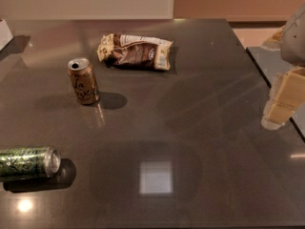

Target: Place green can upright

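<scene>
A green can [26, 162] lies on its side at the near left of a dark, glossy worktop [209, 142], its left end cut off by the picture's edge. Its silver top rim and opening face right. The body is shiny green with a darker pattern; no brand name on it can be read. It casts a shadow toward the near right, and a bright spot of light glints on the worktop just in front of it. A pale square of reflected light [155, 177] shows near the middle.

At the right edge, well apart from the green can, the robot's cream-coloured hand [281, 106] hangs above the worktop's right rim with nothing seen in its hold; how far open it is cannot be told.

Farther back on the left stands a gold can [84, 81], upright, its pull-tab top showing and dark script on its side that cannot be made out. Beyond it lies a crumpled brown-and-cream bag [136, 51], its print too small to read. A white object [5, 32] sits at the far left edge.
</scene>
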Controlling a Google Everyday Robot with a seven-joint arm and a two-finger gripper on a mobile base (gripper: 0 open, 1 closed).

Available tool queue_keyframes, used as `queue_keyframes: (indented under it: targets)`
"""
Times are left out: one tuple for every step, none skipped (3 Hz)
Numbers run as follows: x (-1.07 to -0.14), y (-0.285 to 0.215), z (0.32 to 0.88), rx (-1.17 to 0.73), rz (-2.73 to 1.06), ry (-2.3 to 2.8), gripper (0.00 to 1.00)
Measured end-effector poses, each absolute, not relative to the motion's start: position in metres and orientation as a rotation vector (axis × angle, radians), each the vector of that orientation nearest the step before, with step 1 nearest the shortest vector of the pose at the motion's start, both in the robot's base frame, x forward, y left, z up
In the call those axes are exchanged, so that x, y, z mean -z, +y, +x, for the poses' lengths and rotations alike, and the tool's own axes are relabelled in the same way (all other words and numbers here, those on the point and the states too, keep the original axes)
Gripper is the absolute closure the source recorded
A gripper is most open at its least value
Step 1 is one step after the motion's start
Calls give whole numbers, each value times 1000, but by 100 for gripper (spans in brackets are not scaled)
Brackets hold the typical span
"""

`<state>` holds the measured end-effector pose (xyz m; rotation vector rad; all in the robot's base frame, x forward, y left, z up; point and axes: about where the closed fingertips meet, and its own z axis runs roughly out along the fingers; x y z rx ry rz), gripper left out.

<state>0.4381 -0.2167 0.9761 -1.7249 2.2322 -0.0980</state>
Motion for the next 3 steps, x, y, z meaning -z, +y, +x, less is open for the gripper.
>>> queue_keyframes:
  targets:
    - [-976,-217,438,98,-1725,2232,0]
    - [-977,-200,435,54,-1787,2188,0]
    - [-977,-164,430,-29,-1872,2125,0]
